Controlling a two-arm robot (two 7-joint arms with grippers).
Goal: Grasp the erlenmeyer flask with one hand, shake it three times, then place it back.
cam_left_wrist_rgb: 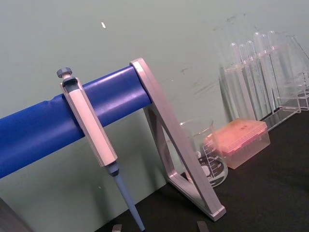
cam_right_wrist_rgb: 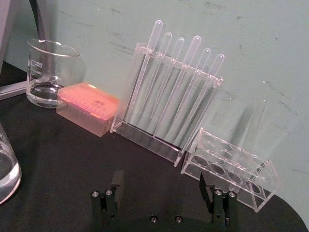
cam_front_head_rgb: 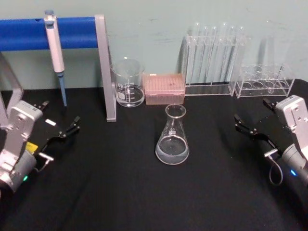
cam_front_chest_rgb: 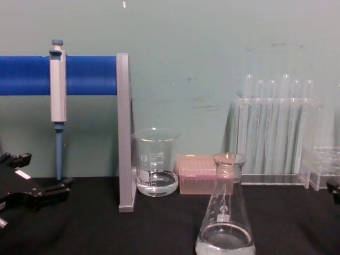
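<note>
The erlenmeyer flask (cam_front_head_rgb: 172, 137) stands upright on the black table, near its middle, with a little clear liquid in its wide base. From the chest it shows close and low (cam_front_chest_rgb: 226, 223), and its base sits at the edge of the right wrist view (cam_right_wrist_rgb: 6, 169). My left gripper (cam_front_head_rgb: 61, 113) rests open at the table's left side, far from the flask. Both its fingertips (cam_left_wrist_rgb: 203, 226) peek into the left wrist view. My right gripper (cam_front_head_rgb: 251, 111) rests open at the table's right side, also well apart from the flask, with nothing between its fingers (cam_right_wrist_rgb: 117, 181).
Behind the flask stand a glass beaker (cam_front_head_rgb: 128, 83) and a pink tip box (cam_front_head_rgb: 165, 89). A rack of test tubes (cam_front_head_rgb: 211, 55) and a low clear rack (cam_front_head_rgb: 265, 81) line the back right. A pipette (cam_front_head_rgb: 54, 45) hangs on the blue bar of a grey stand (cam_front_head_rgb: 105, 67) at back left.
</note>
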